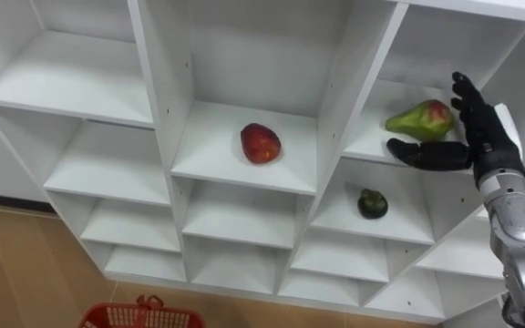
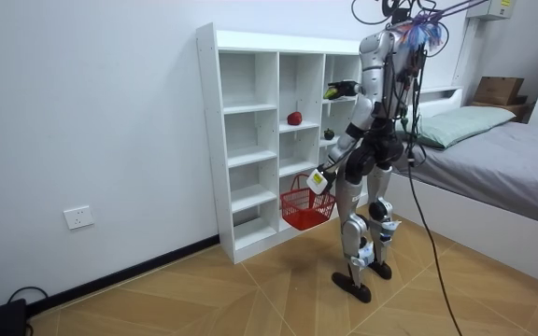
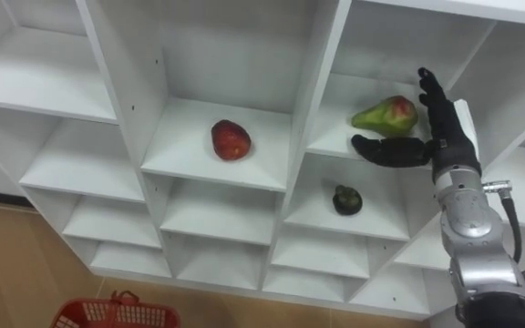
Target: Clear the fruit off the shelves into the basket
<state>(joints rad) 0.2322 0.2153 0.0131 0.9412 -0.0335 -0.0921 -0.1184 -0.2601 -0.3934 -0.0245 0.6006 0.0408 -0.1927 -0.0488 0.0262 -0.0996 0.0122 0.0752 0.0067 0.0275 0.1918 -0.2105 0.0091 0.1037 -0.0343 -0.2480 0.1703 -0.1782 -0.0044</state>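
A green pear with a red blush (image 1: 419,119) lies on an upper shelf in the closet's right column. My right hand (image 1: 477,137) is open just to its right, fingers straight up beside it and the thumb stretched out under its front. A red apple (image 1: 260,143) rests on the middle column's shelf. On the shelf below the pear sits a dark mangosteen. In the room view my left hand (image 2: 318,179) hangs low at my side, and the red basket (image 2: 306,207) dangles from it by its handle.
The white closet (image 2: 241,140) stands against the wall, and I stand right in front of it. Its other compartments hold nothing. The basket's rim (image 1: 139,316) shows low down over the wooden floor. A bed (image 2: 521,154) is to my right.
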